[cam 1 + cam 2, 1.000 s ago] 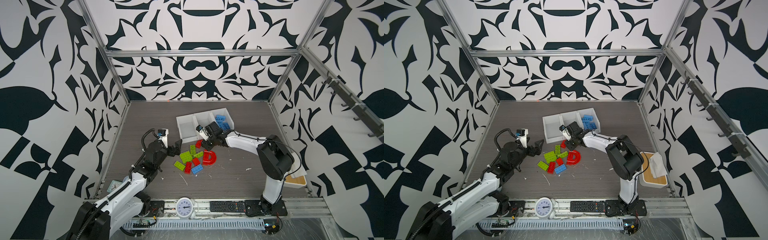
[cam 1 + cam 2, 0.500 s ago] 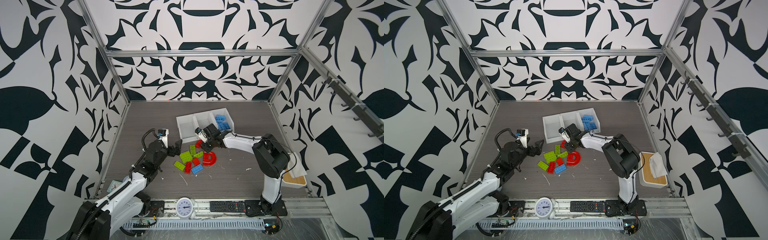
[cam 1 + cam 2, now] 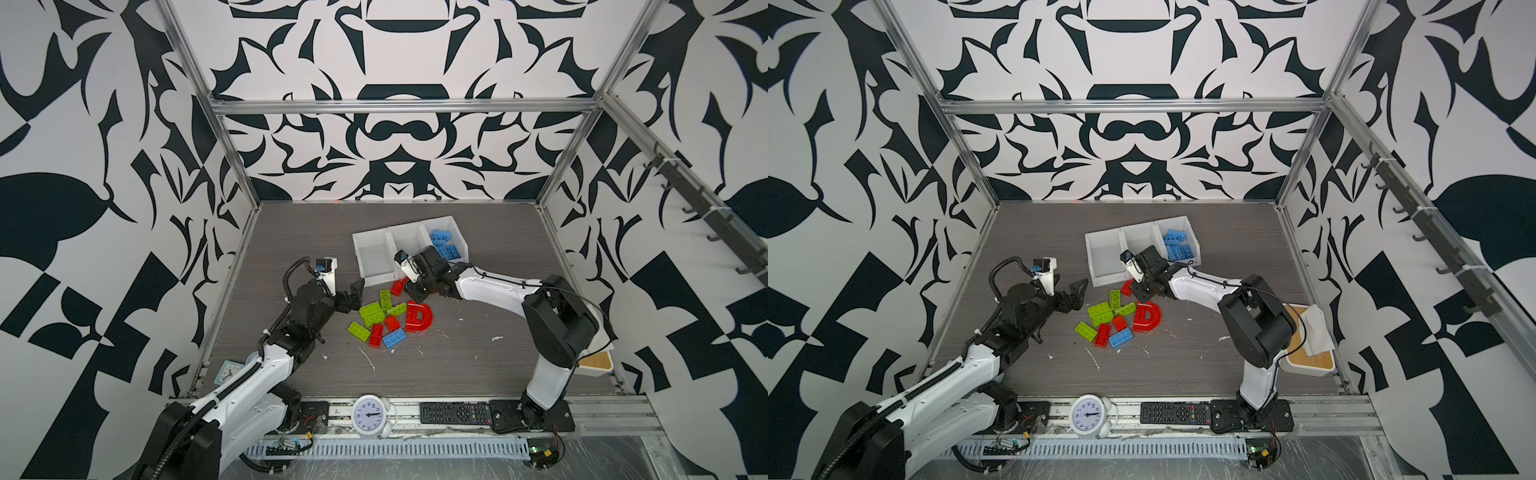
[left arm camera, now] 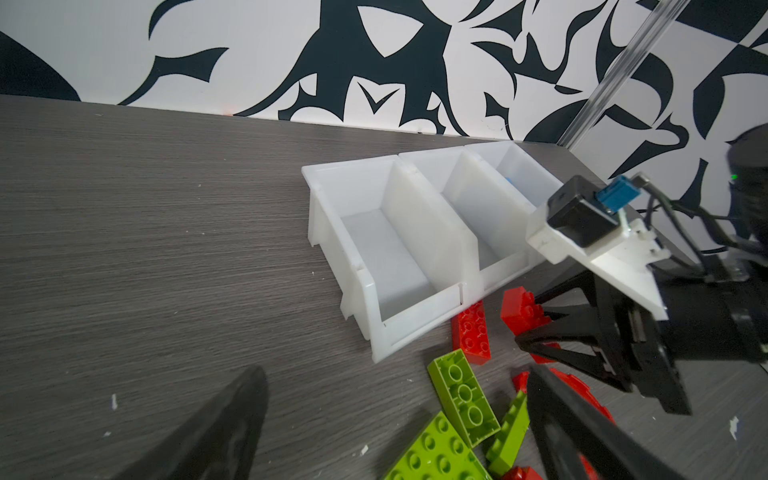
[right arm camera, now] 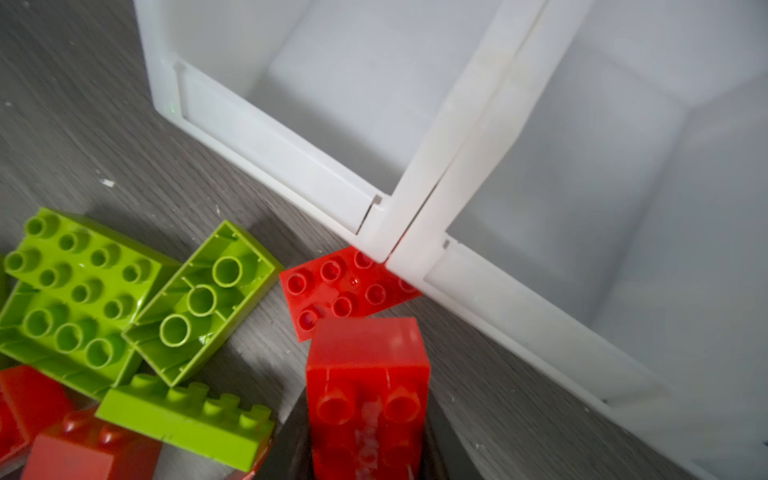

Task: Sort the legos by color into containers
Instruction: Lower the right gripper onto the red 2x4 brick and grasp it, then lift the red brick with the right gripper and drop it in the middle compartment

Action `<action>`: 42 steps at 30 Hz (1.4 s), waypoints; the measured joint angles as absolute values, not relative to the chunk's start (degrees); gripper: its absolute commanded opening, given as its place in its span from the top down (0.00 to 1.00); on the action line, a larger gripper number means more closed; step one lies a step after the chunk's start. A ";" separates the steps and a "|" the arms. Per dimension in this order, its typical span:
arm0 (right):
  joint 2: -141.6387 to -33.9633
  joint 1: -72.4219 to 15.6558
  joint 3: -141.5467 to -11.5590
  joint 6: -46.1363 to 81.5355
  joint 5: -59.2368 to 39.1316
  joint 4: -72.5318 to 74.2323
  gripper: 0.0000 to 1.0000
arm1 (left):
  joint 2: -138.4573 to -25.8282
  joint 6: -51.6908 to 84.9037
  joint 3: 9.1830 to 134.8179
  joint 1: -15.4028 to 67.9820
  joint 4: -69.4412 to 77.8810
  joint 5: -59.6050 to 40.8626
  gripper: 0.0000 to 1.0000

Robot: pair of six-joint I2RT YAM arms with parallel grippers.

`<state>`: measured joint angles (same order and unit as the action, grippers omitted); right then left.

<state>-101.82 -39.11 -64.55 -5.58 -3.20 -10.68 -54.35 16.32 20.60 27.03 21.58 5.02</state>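
Three joined white containers (image 3: pixel 370 254) stand at the back; the right one holds several blue legos (image 3: pixel 444 245). Just in front of them my right gripper (image 3: pixel 409 287) (image 5: pixel 368 415) is shut on a red brick (image 5: pixel 368 374) (image 4: pixel 521 311), held just above the table. A flat red plate (image 5: pixel 345 286) lies against the bins' front. Loose legos lie nearby: lime green bricks (image 3: pixel 372 313), a red D-shaped arch (image 3: pixel 419 318) and a blue brick (image 3: pixel 394 338). My left gripper (image 3: pixel 356 294) (image 4: pixel 395 374) hovers open, left of the pile, holding nothing.
A white alarm clock (image 3: pixel 371 415) and a black remote (image 3: pixel 455 412) lie on the front rail. A white box with a wooden lid (image 3: pixel 1308 353) sits at the right edge behind the right arm. A small clock (image 3: pixel 226 371) lies front left.
My right gripper's jaws have narrowed onto the red brick, and the right arm has barely moved. The left arm has stayed put, open.
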 measured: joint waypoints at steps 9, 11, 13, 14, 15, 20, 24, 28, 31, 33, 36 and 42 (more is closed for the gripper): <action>-94.08 -38.22 -63.07 -3.36 -2.72 -10.79 0.75 | -54.35 16.32 20.60 27.03 21.58 5.02 0.01; -92.31 -37.45 -63.96 -2.52 -3.18 -11.62 0.76 | -54.35 16.32 20.60 27.03 21.61 5.02 0.01; -92.05 -36.03 -66.78 -1.54 -3.90 -12.84 0.77 | -54.35 16.32 20.60 27.03 21.58 5.02 0.01; -92.49 -35.35 -68.40 -1.17 -4.23 -13.02 0.78 | -54.35 16.32 20.60 27.03 21.61 4.97 0.00; -93.32 -34.65 -70.32 -0.73 -4.43 -13.10 0.78 | -54.35 16.32 20.60 27.03 21.61 4.93 0.01; -99.61 -30.79 -77.95 2.26 -7.42 -11.77 0.77 | -54.35 16.40 20.60 27.03 21.58 4.84 0.01; -105.86 -27.44 -82.28 3.62 -11.29 -11.44 0.76 | -54.35 16.49 20.60 27.03 21.56 4.84 0.01; -111.24 -24.36 -86.00 4.49 -14.83 -12.23 0.74 | -54.35 16.51 20.60 27.03 21.58 4.84 0.00; -113.73 -23.00 -88.31 4.60 -16.21 -13.32 0.72 | -54.54 16.51 20.60 27.03 21.58 4.80 0.00; -115.28 -22.85 -90.41 4.51 -16.84 -14.37 0.71 | -54.76 16.49 20.60 27.03 21.58 4.69 0.01; -117.14 -23.20 -92.88 4.27 -17.37 -15.57 0.70 | -54.89 16.49 20.60 27.03 21.58 4.69 0.01; -118.67 -23.57 -93.84 3.90 -17.80 -17.23 0.65 | -54.87 16.49 20.60 27.03 21.58 4.67 0.01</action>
<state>-118.67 -23.57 -93.84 3.90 -17.80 -17.23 -54.87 16.49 20.60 27.03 21.58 4.67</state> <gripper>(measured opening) 0.355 0.994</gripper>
